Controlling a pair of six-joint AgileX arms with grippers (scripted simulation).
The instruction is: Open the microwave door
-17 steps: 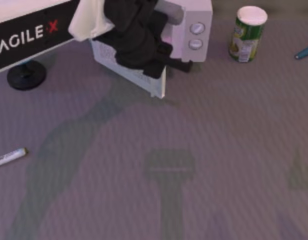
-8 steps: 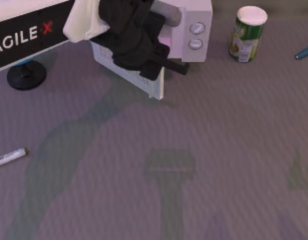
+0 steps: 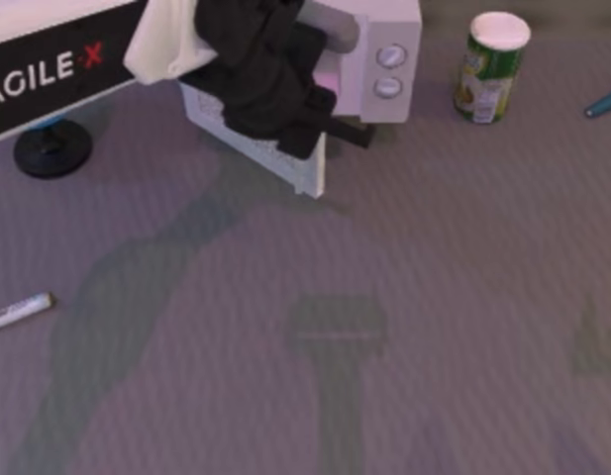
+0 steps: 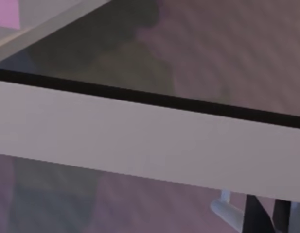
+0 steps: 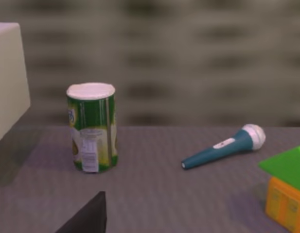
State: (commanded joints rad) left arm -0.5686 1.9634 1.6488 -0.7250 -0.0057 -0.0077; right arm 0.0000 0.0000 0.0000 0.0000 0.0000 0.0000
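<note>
The white microwave (image 3: 379, 49) stands at the table's far edge, its two round knobs facing front; a corner of it also shows in the right wrist view (image 5: 6, 77). The microwave door (image 3: 307, 170) is swung out towards the table's left, and the pinkish inside shows behind it. My left gripper (image 3: 337, 127) sits over the door's free end, shut on it. In the left wrist view the door's white edge (image 4: 150, 136) crosses the picture, with dark fingers (image 4: 259, 218) beside a grey handle (image 4: 227, 213). Of my right gripper, out of the top view, only one dark tip shows.
A green can with a white lid (image 3: 491, 67) stands right of the microwave, also seen from the right wrist (image 5: 92, 127). A teal microphone (image 5: 222, 145) and an orange toy house (image 5: 288, 191) lie further right. A marker (image 3: 18, 312) and a sign's black base (image 3: 52, 148) are at the left.
The door's free end has swung a little further out and leftwards, with my left gripper moving along with it. Nothing else has moved.
</note>
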